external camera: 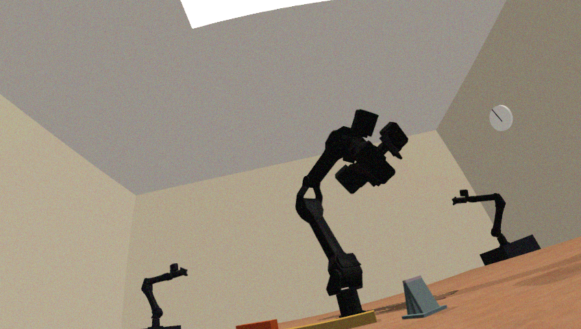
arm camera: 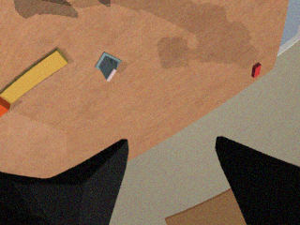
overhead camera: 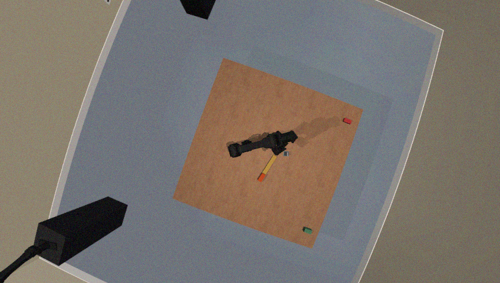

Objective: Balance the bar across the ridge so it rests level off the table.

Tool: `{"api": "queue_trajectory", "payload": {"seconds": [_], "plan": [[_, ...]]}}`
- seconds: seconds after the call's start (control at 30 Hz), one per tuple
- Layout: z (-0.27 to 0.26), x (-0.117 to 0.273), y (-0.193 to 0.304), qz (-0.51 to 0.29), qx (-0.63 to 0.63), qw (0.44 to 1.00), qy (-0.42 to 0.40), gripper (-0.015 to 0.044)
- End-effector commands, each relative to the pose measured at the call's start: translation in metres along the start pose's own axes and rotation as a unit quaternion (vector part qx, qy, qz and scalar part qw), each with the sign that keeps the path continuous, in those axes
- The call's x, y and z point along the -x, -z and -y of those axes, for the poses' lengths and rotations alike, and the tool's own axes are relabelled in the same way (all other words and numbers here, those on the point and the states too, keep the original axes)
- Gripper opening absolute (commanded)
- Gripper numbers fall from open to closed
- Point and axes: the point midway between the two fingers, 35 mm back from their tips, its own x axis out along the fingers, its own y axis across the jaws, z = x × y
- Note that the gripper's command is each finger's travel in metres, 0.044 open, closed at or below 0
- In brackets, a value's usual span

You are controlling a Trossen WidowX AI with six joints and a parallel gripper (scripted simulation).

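Observation:
The yellow bar has an orange-red block at one end and lies flat on the wooden table. The small blue-grey ridge stands upright on the table, just beyond the bar's plain yellow end and apart from it. Nothing rests on the ridge. My gripper is open, with nothing between its fingers. It is high above the table, tilted, near the ridge and the yellow end of the bar as seen from above.
A red block lies near one table corner, and a green block near another. Two other arms stand in the background. Large black boxes show off the table in the overhead view.

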Motion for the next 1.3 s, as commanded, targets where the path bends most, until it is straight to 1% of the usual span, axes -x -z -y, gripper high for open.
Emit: {"api": "queue_trajectory", "payload": {"seconds": [0.0,0.63,1.27], "plan": [[-0.011,-0.011,0.003,0.008,-0.024,0.999,-0.024,0.0315],[-0.075,-0.053,0.026,0.034,-0.161,0.977,-0.133,0.0315],[-0.147,-0.078,0.036,0.062,-0.31,0.922,-0.225,0.0315]]}}
